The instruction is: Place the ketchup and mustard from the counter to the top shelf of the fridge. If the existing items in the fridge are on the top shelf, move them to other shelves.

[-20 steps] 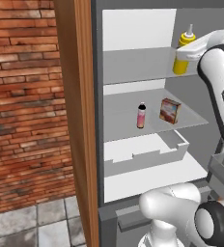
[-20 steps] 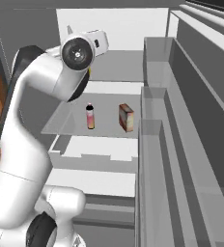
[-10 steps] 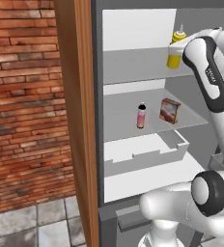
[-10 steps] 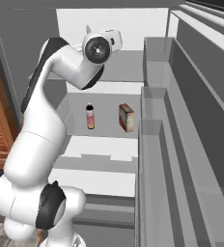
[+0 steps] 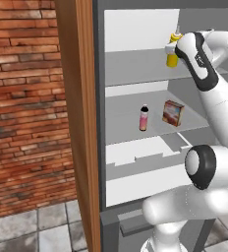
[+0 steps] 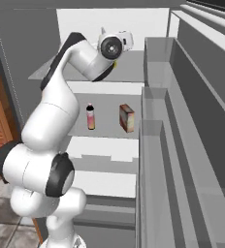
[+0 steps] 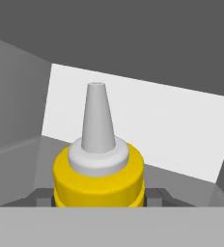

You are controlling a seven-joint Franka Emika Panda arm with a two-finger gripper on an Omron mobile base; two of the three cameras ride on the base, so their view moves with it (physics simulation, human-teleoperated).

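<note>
Mustard has travelled deeper and further left into the fridge over the last second, and we now see it over the top shelf, gripped partway closed in our fingers. Pink bottle and box sit one shelf below, so nothing blocks the spot; we judge release comes next.

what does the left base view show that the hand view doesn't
Left base view alone: the pink bottle and the box standing apart on a lower shelf, a brick wall, a wooden panel, the arm.

Hand view alone: a close look at the pale nozzle, upright, with the tool at the bottle's sides.

Both: the mustard, over the top shelf, and the fridge's white back wall.
</note>
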